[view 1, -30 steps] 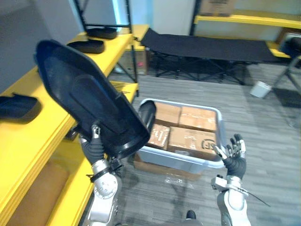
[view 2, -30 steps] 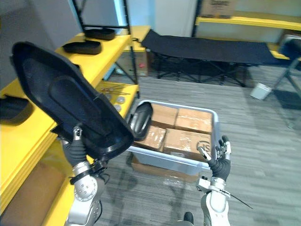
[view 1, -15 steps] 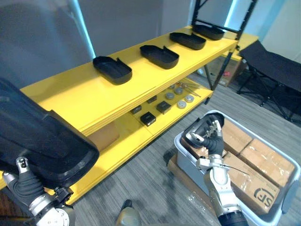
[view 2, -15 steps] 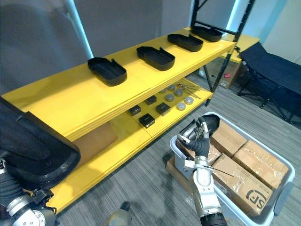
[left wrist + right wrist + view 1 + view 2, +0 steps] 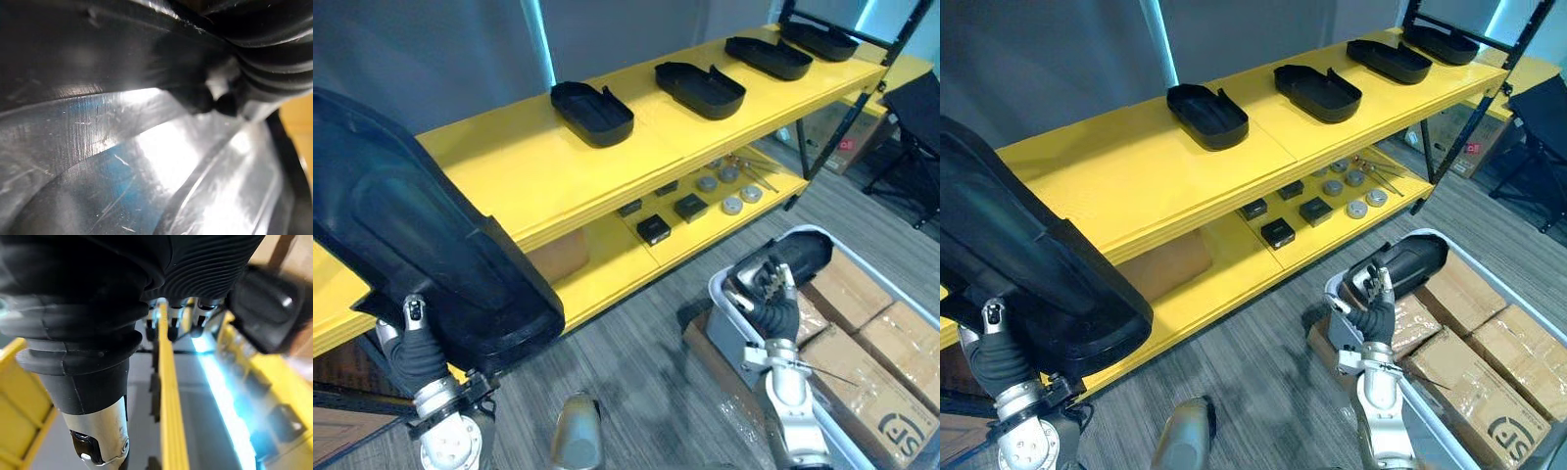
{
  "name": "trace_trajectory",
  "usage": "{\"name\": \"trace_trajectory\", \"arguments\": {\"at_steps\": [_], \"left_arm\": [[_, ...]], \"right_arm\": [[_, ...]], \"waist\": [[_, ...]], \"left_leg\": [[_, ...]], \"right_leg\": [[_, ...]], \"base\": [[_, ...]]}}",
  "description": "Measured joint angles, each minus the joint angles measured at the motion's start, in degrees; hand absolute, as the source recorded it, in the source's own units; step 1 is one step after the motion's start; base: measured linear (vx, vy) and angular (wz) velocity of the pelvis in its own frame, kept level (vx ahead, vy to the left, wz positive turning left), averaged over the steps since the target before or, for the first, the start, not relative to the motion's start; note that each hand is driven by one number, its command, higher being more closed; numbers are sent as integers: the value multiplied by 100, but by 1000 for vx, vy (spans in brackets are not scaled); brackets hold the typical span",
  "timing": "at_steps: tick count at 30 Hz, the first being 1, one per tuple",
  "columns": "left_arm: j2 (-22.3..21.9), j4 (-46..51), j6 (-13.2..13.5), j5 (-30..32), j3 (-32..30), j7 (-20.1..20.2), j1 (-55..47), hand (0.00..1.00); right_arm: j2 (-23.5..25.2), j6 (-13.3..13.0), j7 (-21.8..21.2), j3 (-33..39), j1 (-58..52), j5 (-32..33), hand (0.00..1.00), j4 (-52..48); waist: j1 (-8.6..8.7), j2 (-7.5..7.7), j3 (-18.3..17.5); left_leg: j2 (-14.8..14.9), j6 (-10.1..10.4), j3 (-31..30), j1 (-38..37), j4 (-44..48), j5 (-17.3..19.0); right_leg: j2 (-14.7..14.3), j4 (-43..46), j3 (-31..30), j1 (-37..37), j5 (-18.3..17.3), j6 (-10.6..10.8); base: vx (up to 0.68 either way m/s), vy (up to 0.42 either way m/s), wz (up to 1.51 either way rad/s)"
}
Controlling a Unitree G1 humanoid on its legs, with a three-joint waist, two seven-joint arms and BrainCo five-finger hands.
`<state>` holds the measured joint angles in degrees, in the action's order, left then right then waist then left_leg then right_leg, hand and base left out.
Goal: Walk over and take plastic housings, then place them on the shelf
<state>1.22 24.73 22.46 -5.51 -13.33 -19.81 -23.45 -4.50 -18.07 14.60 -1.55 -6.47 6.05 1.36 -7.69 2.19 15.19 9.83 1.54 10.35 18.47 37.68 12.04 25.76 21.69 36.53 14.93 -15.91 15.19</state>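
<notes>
A large black plastic housing [image 5: 421,245] is held upright at the left, its hollow side facing me. My left hand [image 5: 411,345] grips its lower rim from below, thumb over the edge. The housing's glossy surface [image 5: 146,161] shows close up in the left wrist view. The housing stands in front of the near end of the yellow shelf [image 5: 499,176]. Several more black housings [image 5: 592,113] lie in a row along the shelf top. My right hand [image 5: 769,304] hovers low at the right, fingers loosely bent and holding nothing. Another black housing [image 5: 803,257] lies in the bin just behind it.
A grey bin [image 5: 729,328] with cardboard boxes [image 5: 891,411] stands on the floor at the lower right. The lower shelf [image 5: 607,274] carries small black boxes [image 5: 653,229] and round metal parts [image 5: 732,205]. A black rack post [image 5: 832,113] rises at the shelf's far end.
The camera has shifted, so the shelf now sits more to the right. The held housing shows higher and larger at the left. My right hand stays by the bin's corner.
</notes>
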Motion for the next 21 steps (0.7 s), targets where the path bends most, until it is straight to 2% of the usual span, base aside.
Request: {"name": "trace_trajectory", "arguments": {"at_steps": [1,2,3,4,5,7,8,9,10,12,13,14,15,16,17,18,19,21], "left_arm": [[93,-15,29,86,-12,12,73,100],[101,-50,30,160,-10,22,195,100],[144,-60,33,216,-17,-5,353,100],[238,-64,35,222,-27,-40,448,100],[471,-113,35,217,-56,-159,741,100],[587,-179,35,218,-142,-266,982,100],[627,-257,34,216,-178,-337,1189,100],[670,-319,34,215,-171,-396,1326,100],[779,-515,34,220,-112,-436,1739,100],[866,-748,22,218,-69,-467,2088,100],[929,-916,-37,218,3,-518,2248,100],[965,-947,-120,221,52,-535,2236,100],[978,-944,-140,221,62,-517,2202,100],[917,-958,-135,245,67,-447,2140,100],[677,-925,-158,345,127,-372,1965,100],[621,-898,-154,369,140,-311,1881,100],[605,-855,-136,367,141,-133,1811,100],[602,-717,-135,366,176,63,1891,100]], "right_arm": [[-7,-107,-24,23,-80,0,0,-52],[-5,-183,-54,25,-165,2,0,-53],[-3,-237,-144,40,-184,-2,0,-54],[13,-340,-203,36,-160,-10,0,-60],[-16,-633,-261,44,-22,-24,0,-101],[-43,-855,-341,88,264,-23,0,-116],[-150,-973,-364,193,556,-21,0,-138],[-235,-1019,-365,274,677,-19,0,-160],[-505,-1091,-340,524,845,-9,0,-348],[-726,-1097,-335,748,947,-10,0,-492],[-798,-1101,-337,887,973,-11,0,-533],[-822,-1101,-339,968,977,-10,0,-565],[-822,-1099,-337,988,977,-11,0,-577],[-891,-1095,-331,1008,1010,-12,0,-610],[-1047,-1077,-322,1072,1045,-13,0,-619],[-1110,-1068,-311,1109,1065,-14,0,-654],[-1165,-1035,-273,1185,1099,-17,0,-779],[-1161,-994,-175,1333,1152,-100,0,-1051]], "waist": [[59,-2,-28],[101,7,-28],[199,83,-61],[234,103,-80],[295,121,-94],[366,134,-102],[366,98,-97],[370,33,-118],[425,-66,-171],[539,-130,-154],[582,-142,-149],[646,-87,-182],[658,-6,-231],[709,73,-308],[702,-229,-415],[692,-341,-449],[695,-465,-515],[710,-477,-511]], "left_leg": [[-101,-67,160,-33,170,345],[-300,-7,13,-47,169,439],[-568,-40,-166,-167,-141,448],[-644,-90,-253,-227,-327,407],[-770,-243,-624,-436,-747,228],[-909,-214,-843,-837,-1265,61],[-960,-202,-985,-1194,-1616,11],[-954,-200,-1080,-1306,-1721,9],[-947,-192,-1418,-1470,-1860,6],[-953,-172,-1764,-1595,-1919,14],[-941,-75,-2008,-1711,-1912,57],[-934,130,-2131,-1817,-1885,160],[-951,252,-2142,-1843,-1872,238],[-955,459,-2237,-1852,-1838,463],[-593,528,-2179,-1824,-1836,480],[-430,565,-2058,-1849,-1940,455],[-185,650,-1743,-1878,-2188,275],[-34,715,-1115,-2047,-2618,-63]], "right_leg": [[147,449,-174,67,224,-409],[281,1087,-716,-213,545,-900],[284,1830,-1577,-707,1404,-1213],[201,2158,-1941,-932,1460,-992],[-243,2780,-2369,-1379,662,-717],[-635,2796,-2368,-1613,196,-826],[-915,2495,-2368,-1793,-36,-986],[-1083,2275,-2384,-1905,-132,-1076],[-1448,1658,-2642,-2221,-197,-1165],[-1652,1129,-3133,-2516,-153,-1101],[-1738,721,-3517,-2677,-27,-951],[-1762,85,-3767,-2669,380,-948],[-1716,-298,-3878,-2636,841,-998],[-1566,-536,-3804,-2555,1525,-638],[-1807,-663,-3476,-2367,1494,-721],[-1899,-808,-3355,-2263,1515,-775],[-1976,-968,-3101,-2106,1512,-851],[-1969,-1078,-2837,-1895,1491,-900]], "base": [[279,299,80],[358,364,119],[262,278,117],[432,279,132],[375,136,105],[412,76,91],[357,46,65],[509,6,99],[311,-42,106],[361,-106,128],[418,-247,144],[425,-292,126],[344,-352,137],[304,-373,123],[297,-360,110],[249,-287,85],[223,-269,77],[136,-191,74]]}}
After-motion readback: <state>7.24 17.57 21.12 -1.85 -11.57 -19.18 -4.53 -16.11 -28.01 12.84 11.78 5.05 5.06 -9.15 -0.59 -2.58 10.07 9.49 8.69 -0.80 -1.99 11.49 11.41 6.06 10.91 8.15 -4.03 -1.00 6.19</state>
